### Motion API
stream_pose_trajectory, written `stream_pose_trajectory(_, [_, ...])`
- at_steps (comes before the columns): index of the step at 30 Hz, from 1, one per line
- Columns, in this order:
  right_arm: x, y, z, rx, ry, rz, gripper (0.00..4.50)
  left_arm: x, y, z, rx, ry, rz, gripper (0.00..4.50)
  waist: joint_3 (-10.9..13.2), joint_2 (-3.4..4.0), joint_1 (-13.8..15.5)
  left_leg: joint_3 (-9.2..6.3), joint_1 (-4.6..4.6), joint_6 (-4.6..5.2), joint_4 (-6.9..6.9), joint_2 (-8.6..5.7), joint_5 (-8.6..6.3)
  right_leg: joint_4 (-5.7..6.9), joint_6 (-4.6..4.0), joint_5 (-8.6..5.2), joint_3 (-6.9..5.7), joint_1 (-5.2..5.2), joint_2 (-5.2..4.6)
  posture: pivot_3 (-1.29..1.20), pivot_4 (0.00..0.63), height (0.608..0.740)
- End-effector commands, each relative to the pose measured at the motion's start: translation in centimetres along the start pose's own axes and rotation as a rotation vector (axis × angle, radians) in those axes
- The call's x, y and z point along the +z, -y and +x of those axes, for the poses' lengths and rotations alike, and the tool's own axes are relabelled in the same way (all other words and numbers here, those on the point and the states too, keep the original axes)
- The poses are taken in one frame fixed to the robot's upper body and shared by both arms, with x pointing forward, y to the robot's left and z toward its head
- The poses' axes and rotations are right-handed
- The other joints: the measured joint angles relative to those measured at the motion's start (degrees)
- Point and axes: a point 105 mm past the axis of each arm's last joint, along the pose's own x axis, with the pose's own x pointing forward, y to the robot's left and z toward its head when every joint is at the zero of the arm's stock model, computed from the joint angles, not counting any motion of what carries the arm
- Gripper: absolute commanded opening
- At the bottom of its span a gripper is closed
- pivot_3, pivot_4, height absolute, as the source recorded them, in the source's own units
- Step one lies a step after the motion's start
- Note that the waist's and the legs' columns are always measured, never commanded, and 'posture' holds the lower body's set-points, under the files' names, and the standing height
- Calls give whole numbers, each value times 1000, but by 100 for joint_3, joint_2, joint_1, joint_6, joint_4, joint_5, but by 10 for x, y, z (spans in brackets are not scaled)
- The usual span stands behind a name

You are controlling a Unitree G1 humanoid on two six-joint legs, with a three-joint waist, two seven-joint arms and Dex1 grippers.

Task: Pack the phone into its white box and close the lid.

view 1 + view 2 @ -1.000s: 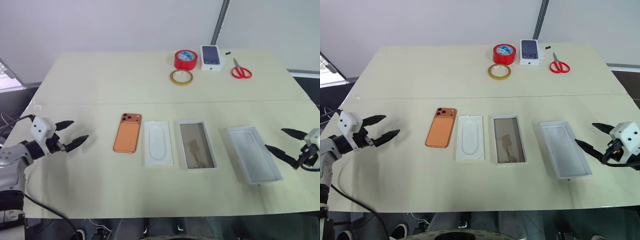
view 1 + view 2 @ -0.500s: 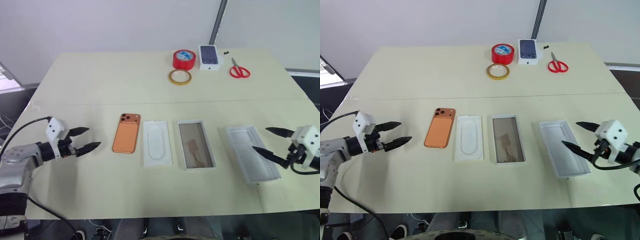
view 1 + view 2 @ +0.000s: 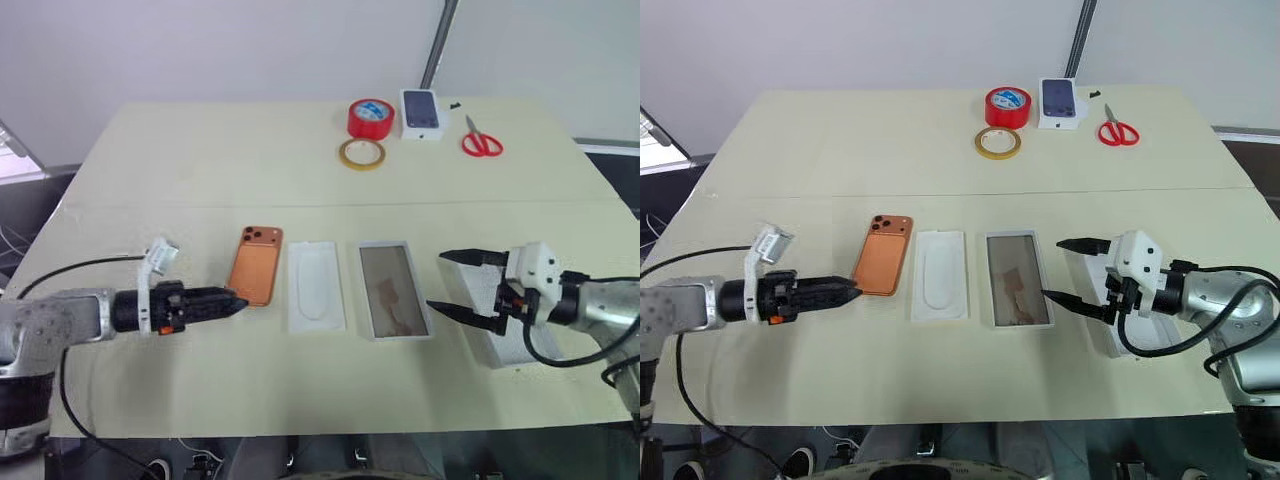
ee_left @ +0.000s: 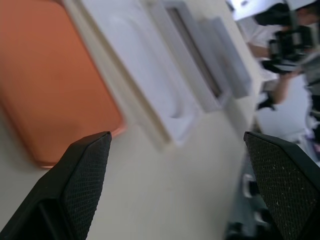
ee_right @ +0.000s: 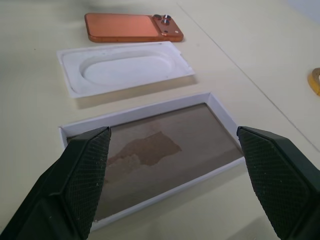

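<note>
Four flat pieces sit in a row on the table (image 3: 150, 160). From the robot's left: phone (image 3: 254, 266), lens side up; white insert (image 3: 316, 285) with the oval recess; white box (image 3: 392, 289), open and empty, brown-grey floor showing; lid (image 3: 512, 345), mostly hidden behind the right gripper (image 3: 461, 286). Phone is not in the box yet, lid not on.

Left gripper (image 3: 224, 301) is level with the table, tips just beside the phone's near-left corner, no contact that I can confirm. Left wrist view shows its fingers (image 4: 85, 175) spread wide with the phone's near end ahead of the left one. Nothing held.

Right gripper hangs above the gap between box and lid, jaws wide apart, also empty. Right wrist view looks straight across the box toward insert and phone.

Step in hand, my read: left arm picks up the phone.

How to do it well:
- Phone lies flat and thin, so pinch across the long edges, not the faces.
- Get one tip under an edge, or slide the phone so that one edge lifts.
- Keep clear of the insert; it sits just beside the phone and will shift if nudged.
- Carry over the insert, lower flat into the box.

Tape rolls (image 3: 370, 119), scissors (image 3: 481, 141) and small printed box (image 3: 422, 113) sit at the far edge, well apart, out of the way.
</note>
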Motion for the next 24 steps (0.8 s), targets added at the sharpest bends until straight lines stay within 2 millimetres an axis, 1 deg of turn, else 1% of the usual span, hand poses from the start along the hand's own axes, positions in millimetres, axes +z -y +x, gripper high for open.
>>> stream_pose_trajectory(1, [5, 2, 2, -1, 24, -39, 4214, -4, -3, 8, 57, -18, 36, 4461, 0, 1, 8, 0, 2, 0, 0, 0, 0, 1, 0, 0, 0, 1, 0, 0, 150, 740])
stream_pose_trajectory(6, [-2, 5, 5, -15, 7, -66, 4214, -16, -8, 36, 15, -28, -13, 4461, 0, 0, 24, 0, 3, -2, 3, -2, 1, 0, 0, 0, 0, 5, -1, 0, 150, 740])
stream_pose_trajectory(8, [-2, 6, 6, -27, 11, -69, 4214, -13, -10, 47, -6, 11, -43, 4461, 0, 0, 30, 0, 2, -2, 2, -2, 1, -1, 0, 0, 0, 4, -1, 0, 150, 740])
stream_pose_trajectory(10, [-1, 6, 7, -34, 15, -70, 4214, -12, -11, 54, -21, 26, -71, 4461, 0, 0, 29, -1, 2, -2, 3, -2, 1, 0, 0, 0, 0, 3, 0, 0, 150, 740])
stream_pose_trajectory(13, [-3, 5, 7, -39, 12, -72, 4214, -11, -15, 66, -6, 43, -54, 4461, 0, 1, 26, -1, 2, -3, 3, -2, 2, 1, 0, 0, 0, 3, 0, 0, 150, 740])
stream_pose_trajectory(16, [-3, 6, 6, -50, 9, -79, 4214, -13, -20, 76, 15, 54, -51, 4461, -1, 2, 27, -1, 3, -3, 4, -3, 2, 1, 1, 0, 0, 4, 0, 0, 150, 740])
stream_pose_trajectory(19, [-3, 8, 6, -69, 10, -99, 4214, -15, -23, 86, 1, 83, -121, 4461, -6, 10, 40, -1, 10, -3, 4, -3, 2, 1, 1, 0, 0, 11, 0, 0, 150, 740])
stream_pose_trajectory(23, [-2, 11, 8, -84, 17, -106, 4214, -22, -26, 89, 10, 69, -140, 4461, -9, 14, 83, -1, 17, -3, 9, -4, 2, 0, 1, 0, 0, 22, 0, 0, 150, 740])
stream_pose_trajectory(24, [-2, 11, 8, -86, 18, -107, 4214, -23, -26, 89, 12, 66, -134, 4222, -9, 15, 97, -1, 17, -3, 9, -4, 2, 0, 1, 0, 0, 22, 0, 0, 150, 740])
